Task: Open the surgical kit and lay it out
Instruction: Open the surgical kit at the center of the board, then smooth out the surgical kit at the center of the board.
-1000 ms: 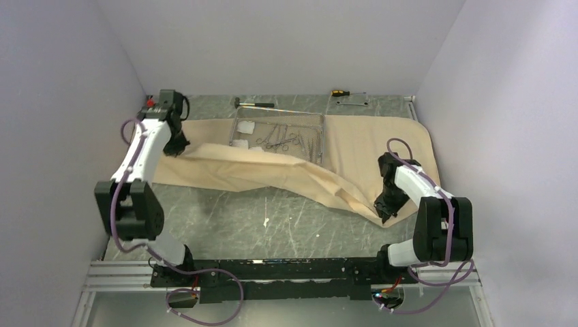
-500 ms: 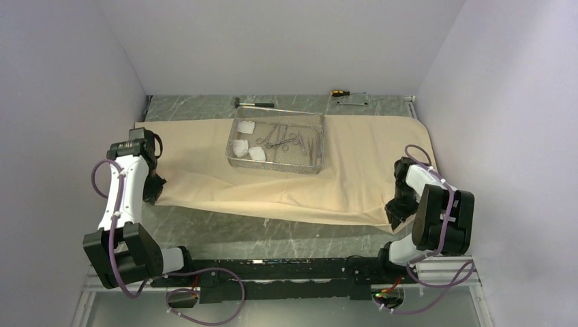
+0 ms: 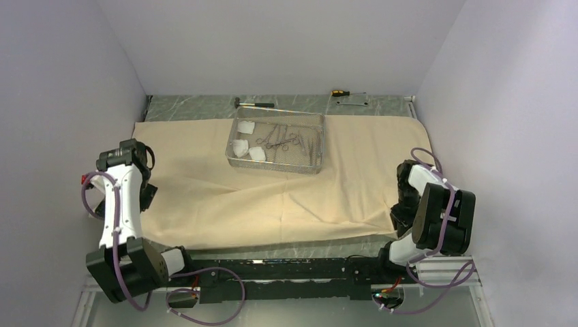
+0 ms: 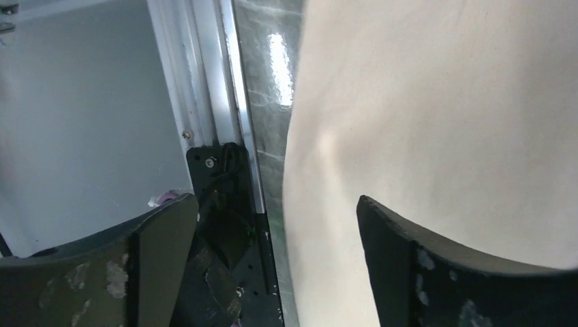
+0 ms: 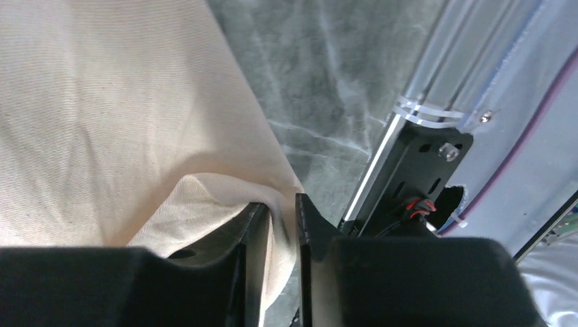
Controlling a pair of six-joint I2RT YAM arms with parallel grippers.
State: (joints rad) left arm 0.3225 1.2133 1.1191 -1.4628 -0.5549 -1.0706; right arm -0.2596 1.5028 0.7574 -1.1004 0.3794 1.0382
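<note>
Two corners drawn flat | left tool (image 4: 276, 201) released, wrap cloth (image 3: 204, 184) now lies beneath it | right tool (image 5: 281, 202) pinches the cloth's corner | tray (image 3: 272, 165) sits exposed ahead, ready for unpacking

A small black-handled hammer (image 3: 253, 104) lies at the marbled table's (image 3: 184, 107) far edge. Further right, a yellow-handled screwdriver (image 3: 339, 92) rests beside a wrench.

1. This looks like a robotics lab test cell: bare pale walls (image 3: 286, 48) close in behind and on both sides of the bench (image 3: 198, 107).
2. Two white-and-black robot arms (image 3: 119, 197) are bolted along the bench's near edge, on an aluminium rail (image 3: 109, 276).
3. Purple cables (image 3: 84, 195) loop off the arms at the bench's near corners.
</note>
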